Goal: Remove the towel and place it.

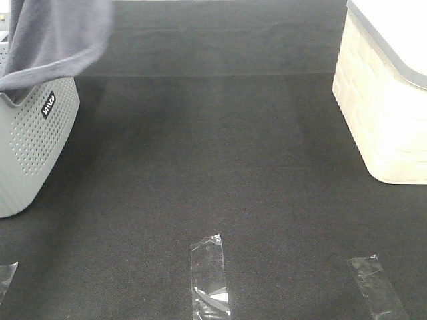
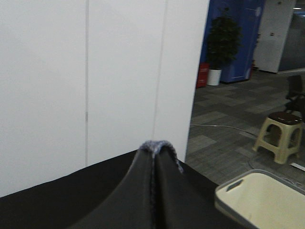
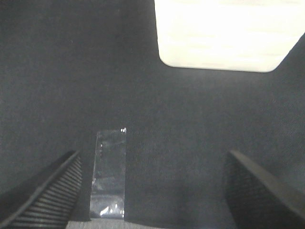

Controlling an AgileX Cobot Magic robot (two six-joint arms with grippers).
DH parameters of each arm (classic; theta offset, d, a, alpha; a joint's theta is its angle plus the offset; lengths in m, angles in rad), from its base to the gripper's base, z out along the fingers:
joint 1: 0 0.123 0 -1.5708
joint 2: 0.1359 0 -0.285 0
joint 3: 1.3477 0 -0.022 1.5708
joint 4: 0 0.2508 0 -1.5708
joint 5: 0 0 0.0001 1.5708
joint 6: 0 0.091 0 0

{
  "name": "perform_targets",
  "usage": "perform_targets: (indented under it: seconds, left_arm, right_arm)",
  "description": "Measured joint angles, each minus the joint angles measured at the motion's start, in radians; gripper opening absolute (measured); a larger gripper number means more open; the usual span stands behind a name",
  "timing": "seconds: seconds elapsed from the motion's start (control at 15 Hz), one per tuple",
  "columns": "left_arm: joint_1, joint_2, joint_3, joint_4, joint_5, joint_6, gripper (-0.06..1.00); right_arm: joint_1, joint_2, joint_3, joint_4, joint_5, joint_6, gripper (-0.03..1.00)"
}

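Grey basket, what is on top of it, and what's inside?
The towel drapes over the top edge of the grey basket and runs up out of the picture. What is inside the basket cannot be seen, because the towel covers its opening.

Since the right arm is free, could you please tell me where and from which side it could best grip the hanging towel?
Probably the free lower edge of the towel, which hangs over the grey basket, approached from the open table side. The left tool pinches a fold of it, so the cloth drapes down, and the basket blocks the other side. The right tool is open.
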Motion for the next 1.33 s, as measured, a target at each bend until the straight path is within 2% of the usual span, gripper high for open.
perform_targets:
  seconds: [0.2,0.27,0.33,0.53,0.67,0.8,0.87,1.0,1.07,1.2,1.33]
  left_arm:
    - [-0.143,0.035,0.000,0.005,0.079,0.008,0.00]
    - [-0.170,0.047,0.000,0.023,0.124,0.008,0.00]
    - [-0.170,0.047,0.000,0.023,0.124,0.008,0.00]
    - [-0.228,0.079,0.000,0.100,0.297,0.008,0.00]
    - [-0.244,0.091,0.000,0.129,0.392,0.008,0.00]
    - [-0.244,0.094,0.000,0.135,0.463,0.008,0.00]
    - [-0.244,0.094,0.000,0.135,0.488,0.008,0.00]
    - [-0.244,0.094,0.000,0.125,0.536,0.008,0.00]
    - [-0.244,0.094,0.000,0.114,0.557,0.008,0.00]
    - [-0.244,0.094,0.000,0.103,0.574,0.008,0.00]
    - [-0.244,0.094,0.000,0.096,0.576,0.008,0.00]
  right_arm:
    - [0.000,0.057,0.000,0.000,0.000,0.000,0.76]
    - [0.000,0.071,0.000,0.000,0.000,-0.002,0.76]
    - [0.000,0.071,0.000,0.000,0.000,-0.002,0.76]
    - [0.000,0.110,-0.007,0.004,-0.015,-0.004,0.76]
    - [0.000,0.141,-0.019,0.046,-0.086,-0.031,0.76]
    - [0.000,0.194,-0.022,0.173,-0.250,-0.124,0.76]
    - [0.000,0.236,-0.022,0.268,-0.320,-0.206,0.76]
    - [0.000,0.364,-0.022,0.468,-0.431,-0.463,0.76]
    - [0.000,0.470,-0.022,0.637,-0.488,-0.693,0.76]
    - [0.000,0.625,-0.022,0.928,-0.498,-1.032,0.76]
    - [0.000,0.764,-0.022,1.217,-0.420,-1.350,0.76]
